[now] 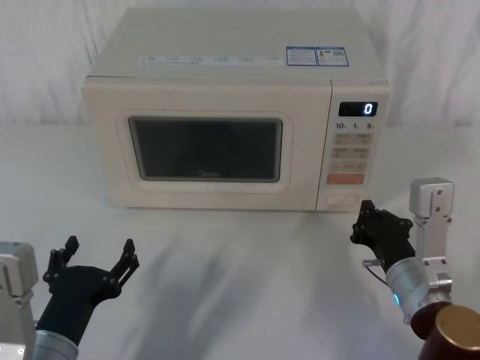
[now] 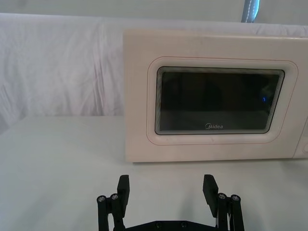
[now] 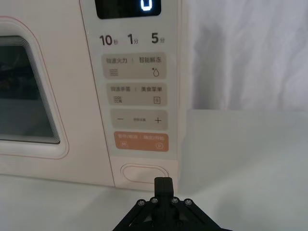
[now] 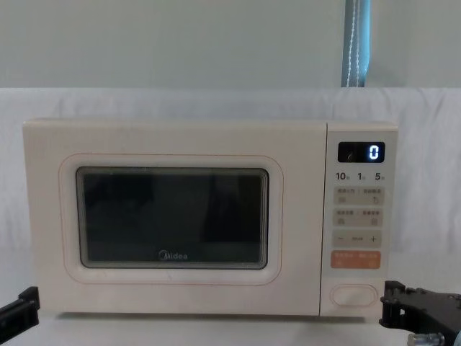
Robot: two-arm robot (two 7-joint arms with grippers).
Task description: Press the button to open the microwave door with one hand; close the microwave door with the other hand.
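Fingers pressed together, right black gripper (image 3: 162, 185) is aimed at wide cream pill-shaped button (image 3: 142, 173); left black gripper (image 2: 166, 190), spread apart, is parked facing shut cream glass-windowed microwave door (image 2: 211, 103).

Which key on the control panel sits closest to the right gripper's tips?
The wide cream pill-shaped button at the panel's bottom, just ahead of the shut right gripper. The orange key sits above it.

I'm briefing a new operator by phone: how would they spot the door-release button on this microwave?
Find the cream microwave on the white table, then its control strip right of the glass door. The button sits lowest there, under the orange key: a wide cream pill with a raised rim, narrower than the other keys.
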